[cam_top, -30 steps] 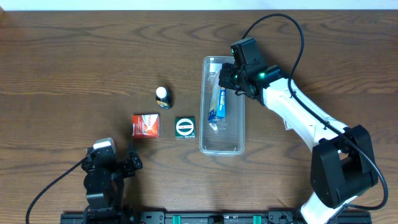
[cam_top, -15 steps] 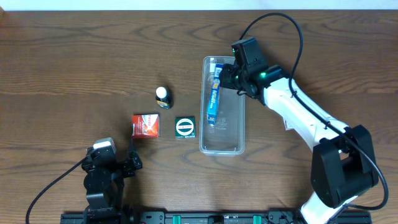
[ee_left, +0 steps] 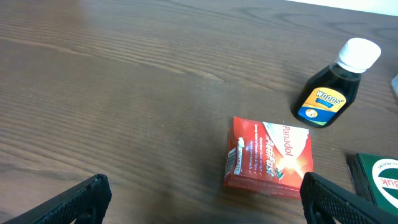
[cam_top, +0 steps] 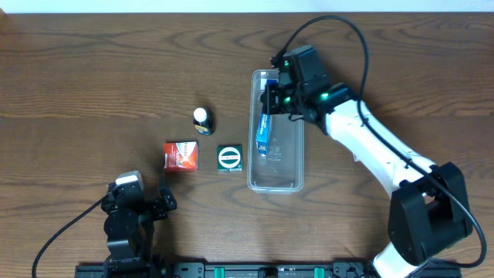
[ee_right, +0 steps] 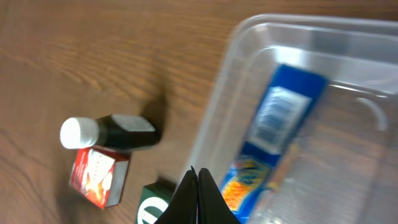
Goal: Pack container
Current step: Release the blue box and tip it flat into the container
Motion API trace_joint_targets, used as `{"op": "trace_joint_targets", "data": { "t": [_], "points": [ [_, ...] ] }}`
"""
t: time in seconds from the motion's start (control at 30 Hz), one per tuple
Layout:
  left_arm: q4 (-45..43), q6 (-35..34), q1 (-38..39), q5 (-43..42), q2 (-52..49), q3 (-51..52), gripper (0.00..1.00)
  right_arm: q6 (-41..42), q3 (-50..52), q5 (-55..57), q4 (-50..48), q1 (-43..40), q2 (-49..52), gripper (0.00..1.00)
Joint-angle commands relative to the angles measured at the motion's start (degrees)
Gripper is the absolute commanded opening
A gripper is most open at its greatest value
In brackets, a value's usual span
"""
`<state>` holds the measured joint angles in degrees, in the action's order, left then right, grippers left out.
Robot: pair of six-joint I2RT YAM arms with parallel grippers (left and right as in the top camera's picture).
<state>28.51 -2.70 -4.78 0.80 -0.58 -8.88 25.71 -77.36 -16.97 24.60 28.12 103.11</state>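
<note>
Overhead: container (cam_top: 278,174) beneath right pincer (cam_top: 270,99)

A clear plastic container (cam_top: 275,190), long and narrow with rounded corners and a raised rim, stands upright and uncovered on the wooden table (cam_top: 93,77), just toward 3 o'clock of its centre, its long sides running from 12 to 6 o'clock. A blue packet (cam_top: 264,131) lies flat inside, from near the 12 o'clock end to past the middle, near the 9 o'clock wall; the 6 o'clock end is bare.
</note>
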Motion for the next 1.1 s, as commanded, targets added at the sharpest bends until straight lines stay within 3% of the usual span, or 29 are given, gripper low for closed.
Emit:
{"op": "trace_joint_targets", "data": {
  "t": [0.0, 0.8, 1.07],
  "points": [
    [0.0, 1.0, 0.0, -0.2, 0.3, 0.9, 0.98, -1.1, 0.2, 3.5, 0.7, 1.7, 1.0, 0.01],
    [0.1, 1.0, 0.0, -0.2, 0.3, 0.9, 0.98, -5.2, 0.2, 13.9, 10.9, -2.2, 3.8, 0.01],
    [0.1, 1.0, 0.0, -0.2, 0.3, 0.9, 0.98, -3.0, 0.3, 19.8, 14.6, -2.3, 3.9, 0.01]
  ]
}}
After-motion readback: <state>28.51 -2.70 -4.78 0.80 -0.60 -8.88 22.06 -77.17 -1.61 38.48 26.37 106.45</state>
